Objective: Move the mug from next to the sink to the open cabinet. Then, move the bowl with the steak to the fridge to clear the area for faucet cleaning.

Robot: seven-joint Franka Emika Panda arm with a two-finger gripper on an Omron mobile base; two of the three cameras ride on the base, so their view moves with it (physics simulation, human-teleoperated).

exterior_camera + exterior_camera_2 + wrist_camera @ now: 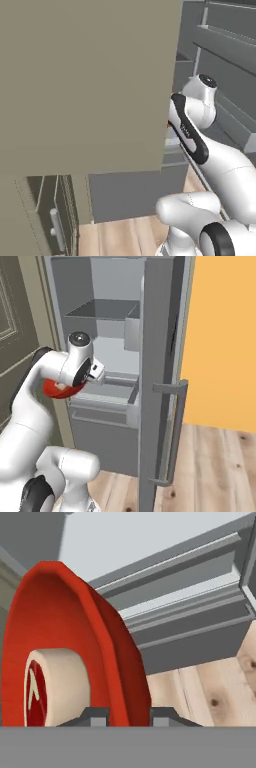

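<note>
Now you are looking at a simulated kitchen with a pale wood plank floor (215,456) and an orange wall (225,336) to the right of the fridge (107,341), whose tall grey door (160,381) stands open with a long bar handle on its edge. Inside you see grey shelves and a light back wall; from the left base view, a broad taupe cabinet side (85,85) blocks much of the scene, and the grey door bins (225,50) run along the right. Your white arm rises from the base, bends at the elbow and reaches forward, wrist level with the fridge's lower shelves. At its end the pincer (129,716) is clamped on the rim of the red bowl (65,642), one dark finger on each side of the wall; the bowl hangs tilted on edge, just in front of the fridge's lower drawer front, not resting on any shelf. The steak (42,689), red with a pale fat rim and a white bone mark, lies against the bowl's inside. You will find no readable writing or labels anywhere in the scene.
</note>
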